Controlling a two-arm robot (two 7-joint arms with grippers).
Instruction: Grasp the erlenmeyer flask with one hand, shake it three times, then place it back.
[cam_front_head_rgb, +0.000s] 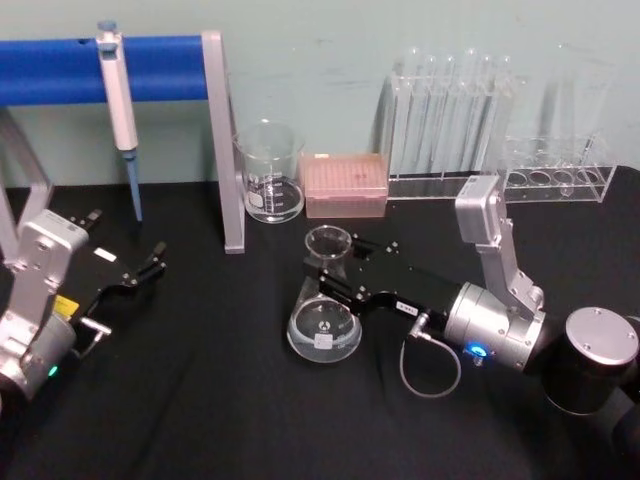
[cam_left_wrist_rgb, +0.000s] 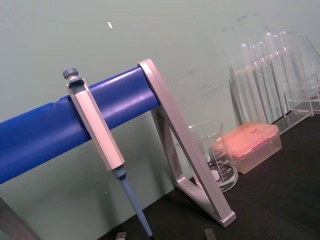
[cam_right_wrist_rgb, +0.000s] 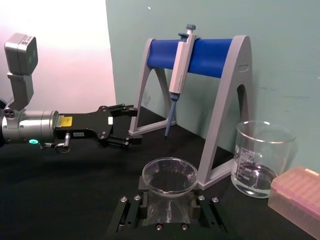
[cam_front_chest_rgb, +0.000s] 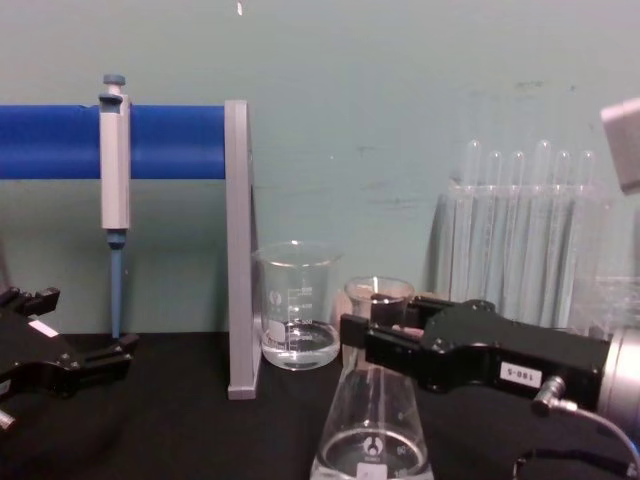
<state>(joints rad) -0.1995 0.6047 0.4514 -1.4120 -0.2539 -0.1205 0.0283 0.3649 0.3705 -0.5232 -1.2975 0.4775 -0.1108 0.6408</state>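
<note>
Pinches the erlenmeyer flask (cam_front_head_rgb: 323, 332) by its neck with the right hand (cam_front_head_rgb: 333, 268), reaching in from 4 o'clock, one jaw on each side of the glass. Has the flask upright, base off the black table (cam_front_head_rgb: 200, 400), near the middle, with a beaker (cam_front_head_rgb: 270, 175) at its 11 o'clock and a pink tip box (cam_front_head_rgb: 345, 185) at 12. Rests the left hand (cam_front_head_rgb: 150, 263) well apart at 9 o'clock, jaws spread.
</note>
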